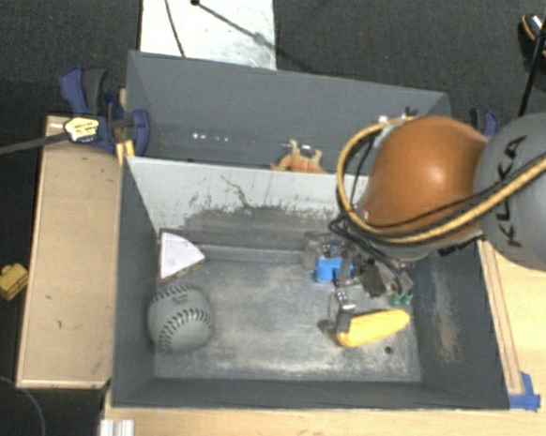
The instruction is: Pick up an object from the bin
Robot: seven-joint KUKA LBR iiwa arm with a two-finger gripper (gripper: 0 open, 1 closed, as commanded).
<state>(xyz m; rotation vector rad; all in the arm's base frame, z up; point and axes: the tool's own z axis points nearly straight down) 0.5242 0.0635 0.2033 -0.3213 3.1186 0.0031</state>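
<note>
- The yellow corn cob (373,327) lies in the bin (272,353), toward its near right corner.
- The hand (343,307) is just at the cob's left end; apart or together, I cannot tell.
- A grey baseball (180,318) sits by the near left corner.

Bin (135,267) is plain grey, its floor and far wall scuffed with whitish scratches and streaks. Near left in it is a grey ball (178,318) with a darker stitched seam pattern, and just beyond it a plain white triangular piece (178,255). On the right are a solid yellow cob-shaped piece (373,327), a bright blue block (326,268) and a green speck (400,296); small orange thing (299,158) at the far wall; arm (528,204) light grey with dark KUKA lettering, wrist cover (422,172) glossy orange-brown, cables (501,193) yellow and black.
</note>
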